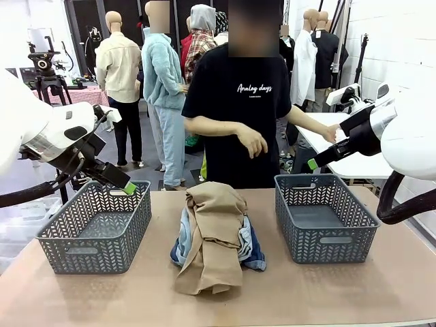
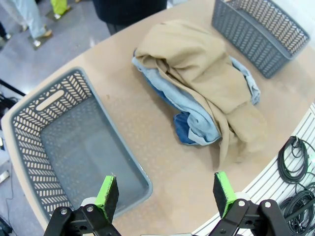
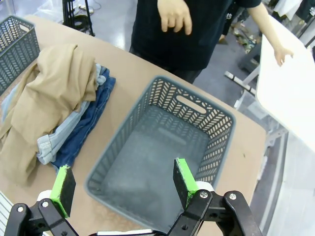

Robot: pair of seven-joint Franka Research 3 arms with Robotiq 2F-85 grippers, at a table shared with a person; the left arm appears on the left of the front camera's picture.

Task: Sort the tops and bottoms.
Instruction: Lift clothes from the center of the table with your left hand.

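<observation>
- Pile: the clothes lie in one heap at the middle of the table (image 1: 340, 296), between the two baskets and touching neither.
- The tan pair of trousers lies uppermost. Its long axis runs from the near edge to the far edge, with the bunched end far and the loose end near.
- Pale denim (image 1: 184, 235) shows at its left side and dark denim (image 1: 253, 253) at its right. Anything deeper is hidden.
- The left basket (image 1: 88, 248) and right basket (image 1: 327, 248) are both empty, so judge sorting as not yet begun.
- The left gripper (image 1: 122, 182) hovers above the left basket's far rim, fingers spread, grasping nothing.
- The right gripper (image 1: 315, 162) hovers above the right basket, fingers spread, grasping nothing.
- Next move: lower one gripper onto the tan pair of trousers, pinch a raised fold, and lift it clear of the denim. Which basket takes bottoms cannot be told.
- A person stands at the far edge, one hand (image 1: 253, 142) raised.
</observation>
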